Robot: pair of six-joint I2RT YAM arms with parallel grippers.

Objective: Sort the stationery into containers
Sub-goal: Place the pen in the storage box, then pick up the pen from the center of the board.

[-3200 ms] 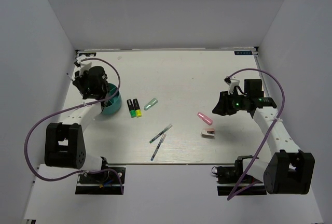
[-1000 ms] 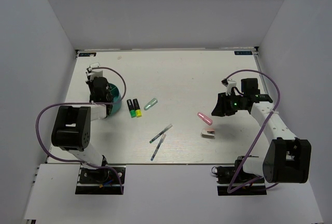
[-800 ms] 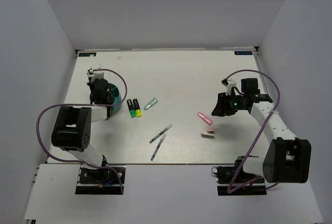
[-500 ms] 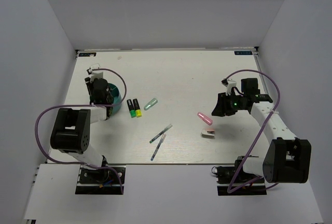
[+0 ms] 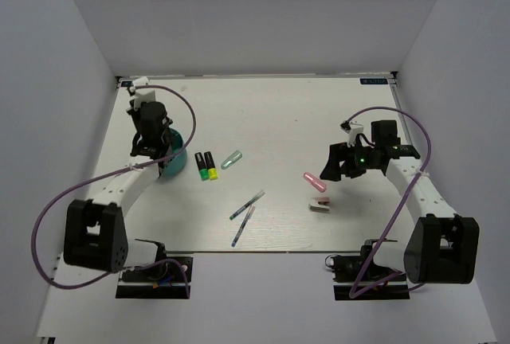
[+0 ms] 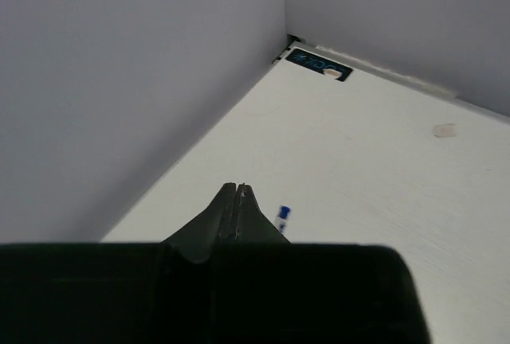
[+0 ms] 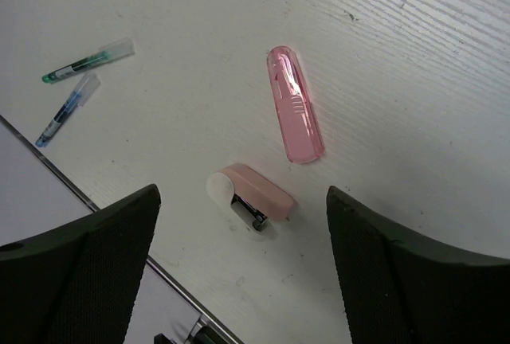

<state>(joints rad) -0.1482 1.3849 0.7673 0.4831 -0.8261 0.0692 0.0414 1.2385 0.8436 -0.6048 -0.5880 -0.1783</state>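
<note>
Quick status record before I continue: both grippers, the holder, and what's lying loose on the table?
left gripper: shut, empty, by the teal holder
right gripper: open, over pink marker and pink-and-white block
other loose items: two black markers, pale green marker, two pens
holder contents: cannot tell

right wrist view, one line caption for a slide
Open right pincer above a pink marker and a pink-and-white stapler, two pens farther off.
</note>
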